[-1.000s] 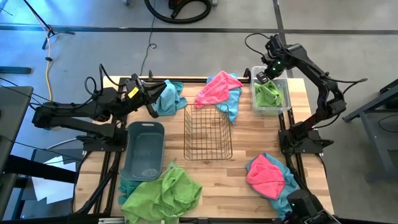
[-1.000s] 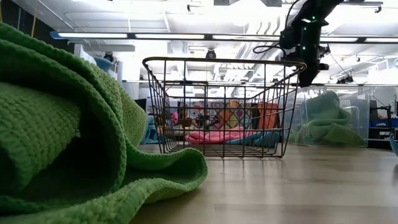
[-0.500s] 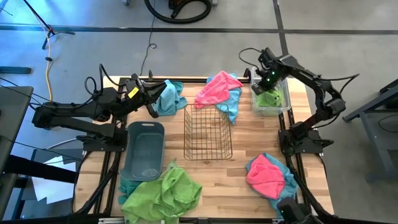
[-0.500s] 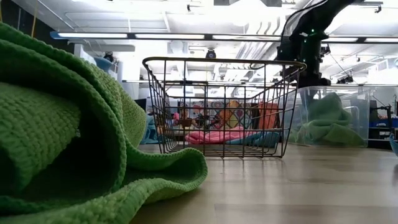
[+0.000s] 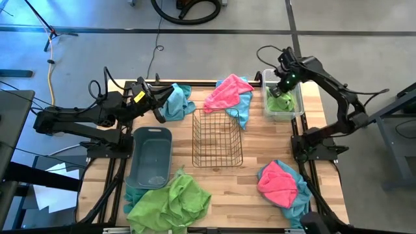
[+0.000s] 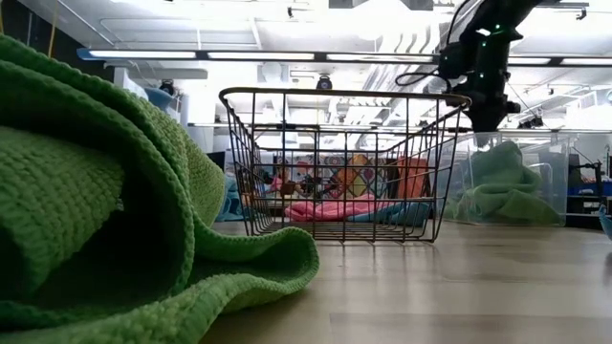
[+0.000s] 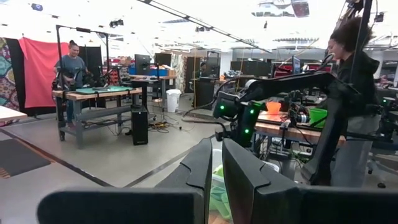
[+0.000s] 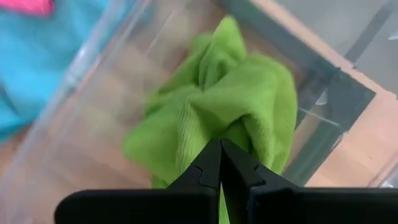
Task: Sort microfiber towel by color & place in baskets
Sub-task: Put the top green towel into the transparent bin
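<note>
Your right gripper [image 5: 281, 84] hangs over the clear bin [image 5: 298, 111], fingers pressed together on nothing; a green towel [image 8: 230, 106] lies inside it; your left gripper [image 5: 160, 104], fingers nearly together, is held high above the table, touching no towel.

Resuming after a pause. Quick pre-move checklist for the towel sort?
1. Right gripper empty, fingers shut, above the clear bin: ok.
2. Green towel lying inside the clear bin: ok.
3. Wire basket has no towel in it: ok.
4. Grey-blue tub has no towel in it: ok.
5. Left gripper empty, high above the table: ok.
6. All towels sorted: not ok; pink, teal and green piles remain on the table.
</note>
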{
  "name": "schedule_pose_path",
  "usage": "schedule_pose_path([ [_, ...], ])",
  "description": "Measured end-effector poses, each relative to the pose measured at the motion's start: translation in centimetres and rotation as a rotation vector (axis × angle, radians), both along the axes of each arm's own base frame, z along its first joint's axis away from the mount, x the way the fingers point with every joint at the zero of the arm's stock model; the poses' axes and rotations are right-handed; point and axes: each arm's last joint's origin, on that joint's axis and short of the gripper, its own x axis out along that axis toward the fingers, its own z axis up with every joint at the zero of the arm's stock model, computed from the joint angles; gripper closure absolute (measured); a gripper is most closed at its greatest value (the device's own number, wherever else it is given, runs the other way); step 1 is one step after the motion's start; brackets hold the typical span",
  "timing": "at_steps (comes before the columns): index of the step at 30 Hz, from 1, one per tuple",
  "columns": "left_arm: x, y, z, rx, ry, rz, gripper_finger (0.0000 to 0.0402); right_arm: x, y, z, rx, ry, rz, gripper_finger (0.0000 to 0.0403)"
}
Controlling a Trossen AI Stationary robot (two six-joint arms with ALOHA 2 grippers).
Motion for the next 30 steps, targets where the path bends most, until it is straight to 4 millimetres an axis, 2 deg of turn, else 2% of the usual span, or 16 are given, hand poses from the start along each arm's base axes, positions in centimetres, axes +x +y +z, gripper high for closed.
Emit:
schedule_pose_path([
  [8,0.0,0.0,0.0,0.0,0.001,0.0,0.0375,0.3,0.0,-1.8,0.124,0.158,0.199,0.0403],
  [20,0.0,0.0,0.0,-0.001,0.0,0.001,0.0375,0.3,0.4,-7.2,0.097,0.173,0.202,0.0403],
  [26,0.0,0.0,0.0,-0.002,-0.001,0.001,0.0375,0.2,0.6,-8.0,0.109,0.167,0.21,0.0403],
  [30,0.0,0.0,0.0,-0.002,-0.001,0.001,0.0375,0.4,0.3,-6.8,0.093,0.147,0.187,0.0403],
])
